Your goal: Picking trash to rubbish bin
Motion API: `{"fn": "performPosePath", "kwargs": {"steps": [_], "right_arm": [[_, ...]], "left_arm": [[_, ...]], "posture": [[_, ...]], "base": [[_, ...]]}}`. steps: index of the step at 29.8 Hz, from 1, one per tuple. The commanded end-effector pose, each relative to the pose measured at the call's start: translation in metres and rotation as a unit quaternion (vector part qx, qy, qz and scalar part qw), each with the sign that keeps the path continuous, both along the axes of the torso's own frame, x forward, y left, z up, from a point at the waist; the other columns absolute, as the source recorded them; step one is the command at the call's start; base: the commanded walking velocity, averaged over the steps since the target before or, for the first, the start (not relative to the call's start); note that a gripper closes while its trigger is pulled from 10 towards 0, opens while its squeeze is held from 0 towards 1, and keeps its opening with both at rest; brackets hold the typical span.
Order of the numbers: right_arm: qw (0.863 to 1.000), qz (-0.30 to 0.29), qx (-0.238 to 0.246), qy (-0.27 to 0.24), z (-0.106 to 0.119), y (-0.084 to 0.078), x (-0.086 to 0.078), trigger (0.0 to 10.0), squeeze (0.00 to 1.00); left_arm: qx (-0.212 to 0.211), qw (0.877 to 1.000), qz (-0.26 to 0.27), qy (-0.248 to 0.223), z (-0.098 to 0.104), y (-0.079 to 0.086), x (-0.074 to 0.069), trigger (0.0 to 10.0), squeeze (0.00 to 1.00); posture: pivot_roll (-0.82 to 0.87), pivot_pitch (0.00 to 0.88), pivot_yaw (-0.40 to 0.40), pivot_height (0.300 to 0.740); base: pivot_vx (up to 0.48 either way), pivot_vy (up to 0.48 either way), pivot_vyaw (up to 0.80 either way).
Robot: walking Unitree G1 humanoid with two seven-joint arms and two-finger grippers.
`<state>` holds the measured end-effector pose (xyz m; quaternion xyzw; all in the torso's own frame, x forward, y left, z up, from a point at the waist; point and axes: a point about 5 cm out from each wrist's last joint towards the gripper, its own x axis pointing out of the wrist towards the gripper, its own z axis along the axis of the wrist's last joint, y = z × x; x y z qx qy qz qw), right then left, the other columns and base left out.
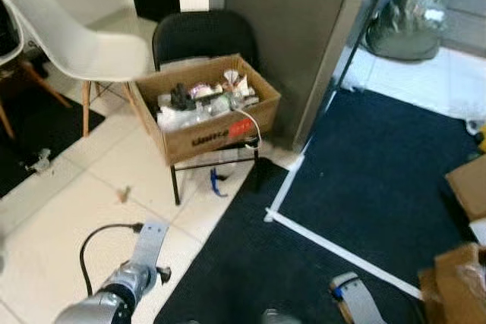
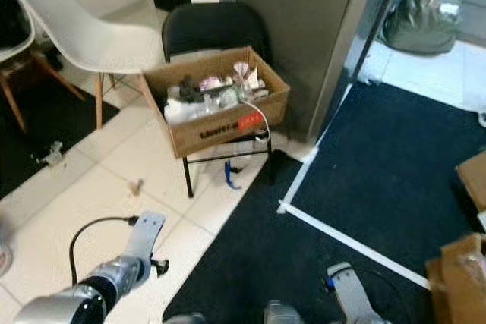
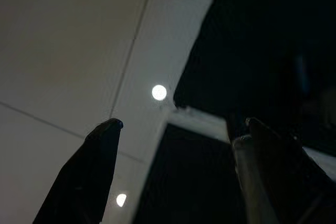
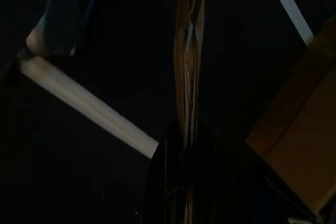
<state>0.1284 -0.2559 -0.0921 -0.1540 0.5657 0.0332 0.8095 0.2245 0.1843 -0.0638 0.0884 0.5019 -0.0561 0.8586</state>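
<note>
Right wrist view shows the right gripper [image 4: 186, 182] clenched on a thin brown strip [image 4: 189, 51] above dark carpet [image 4: 105, 51]; left gripper [image 3: 173, 145] released over floor tiles [image 3: 68, 40].

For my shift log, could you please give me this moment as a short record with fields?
bin: cardboard box full of trash, resting on the black chair
left gripper: open, held over the floor tiles at the edge of the dark carpet
right gripper: shut on a thin brown strip
floor litter: small blue item under the chair
</note>
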Motion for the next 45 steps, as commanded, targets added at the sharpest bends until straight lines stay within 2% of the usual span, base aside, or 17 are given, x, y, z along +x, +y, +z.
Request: {"fn": "performPosePath", "kwargs": {"steps": [1,10,15,18,19,20,21,22,24,27,30,33,35,37,38,41,45], "right_arm": [[1.000,-0.001,0.002,-0.005,0.001,-0.001,0.003,10.0,0.00],[0.999,-0.025,0.001,-0.023,0.002,-0.002,0.004,10.0,0.00],[0.994,-0.079,0.012,-0.076,0.004,-0.002,0.008,10.0,0.00],[0.952,-0.220,0.104,-0.184,0.009,0.002,0.014,10.0,0.00],[0.934,-0.221,0.131,-0.249,0.031,0.000,0.059,10.0,0.00],[0.934,-0.221,0.131,-0.249,0.031,0.000,0.059,10.0,0.00],[0.902,-0.168,0.188,-0.351,0.081,0.002,0.133,10.0,0.00],[0.902,-0.168,0.188,-0.351,0.081,0.002,0.133,10.0,0.00],[0.895,-0.098,0.209,-0.382,0.105,0.008,0.159,10.0,0.00],[0.939,0.061,0.073,-0.331,0.110,0.007,0.164,10.0,0.00],[0.943,0.057,0.032,-0.325,0.111,-0.002,0.164,10.0,0.00],[0.917,0.078,0.152,-0.362,0.127,0.010,0.175,10.0,0.00],[0.907,0.097,0.180,-0.369,0.131,0.016,0.179,10.0,0.00],[0.871,0.141,0.263,-0.389,0.147,0.035,0.189,10.0,0.00],[0.871,0.141,0.263,-0.389,0.147,0.035,0.189,10.0,0.00],[0.829,0.228,0.316,-0.401,0.170,0.066,0.202,10.0,0.00],[0.810,0.293,0.314,-0.399,0.181,0.094,0.208,10.0,0.00]], "left_arm": [[-0.003,1.000,-0.003,0.004,-0.001,-0.003,-0.002,10.0,0.00],[-0.004,1.000,-0.003,0.004,-0.001,-0.003,-0.002,10.0,0.00],[-0.005,1.000,-0.001,0.003,-0.001,-0.003,-0.002,10.0,0.00],[-0.004,1.000,-0.002,0.002,-0.001,-0.002,-0.002,10.0,0.00],[-0.004,1.000,-0.002,0.001,-0.001,-0.002,-0.002,10.0,0.00],[-0.004,1.000,-0.002,0.001,-0.001,-0.002,-0.002,10.0,0.00],[-0.005,1.000,0.001,0.000,-0.001,-0.001,-0.002,10.0,0.00],[-0.005,1.000,0.001,0.000,-0.001,-0.001,-0.002,10.0,0.00],[-0.012,1.000,0.004,-0.010,-0.001,-0.002,-0.001,10.0,0.00],[-0.023,0.999,0.035,-0.025,0.000,-0.002,0.000,10.0,0.00],[-0.026,0.998,0.046,-0.028,-0.001,-0.003,0.000,10.0,0.00],[-0.029,0.998,0.044,-0.025,-0.001,-0.003,0.000,10.0,0.00],[-0.030,0.998,0.043,-0.025,-0.001,-0.003,-0.001,10.0,0.00],[-0.028,0.999,0.039,-0.022,-0.001,-0.003,-0.001,10.0,0.00],[-0.028,0.999,0.039,-0.022,-0.001,-0.003,-0.001,10.0,0.00],[-0.027,0.999,0.037,-0.021,-0.001,-0.002,-0.001,10.0,0.00],[-0.027,0.999,0.037,-0.022,-0.001,-0.003,0.000,10.0,0.00]], "posture": [[0.02,0.000,0.000,0.740],[0.02,0.000,0.000,0.740],[0.02,0.000,0.002,0.740],[0.02,0.000,0.007,0.740],[0.02,0.000,0.008,0.740],[0.02,0.000,0.008,0.740],[0.02,0.000,0.008,0.740],[0.02,0.000,0.008,0.740],[0.02,0.000,0.008,0.740],[0.02,0.000,0.007,0.740],[0.02,0.000,0.005,0.740],[0.03,0.000,0.005,0.740],[0.03,0.000,0.007,0.740],[0.02,0.000,0.010,0.740],[0.02,0.000,0.010,0.740],[0.02,0.000,0.010,0.740],[0.02,0.000,0.007,0.740]], "base": [[0.480,0.000,0.00],[0.480,0.000,0.00],[0.480,0.000,0.00],[0.480,0.000,0.00],[0.480,0.000,0.00],[0.480,0.000,0.00],[0.480,0.000,0.00],[0.480,0.000,0.00],[0.349,0.000,0.00],[0.000,0.000,0.00],[0.000,0.000,0.00],[0.000,0.000,0.00],[0.000,0.000,0.00],[0.000,0.000,0.00],[0.000,0.000,0.00],[0.000,0.000,0.00],[0.000,0.000,0.00]]}}
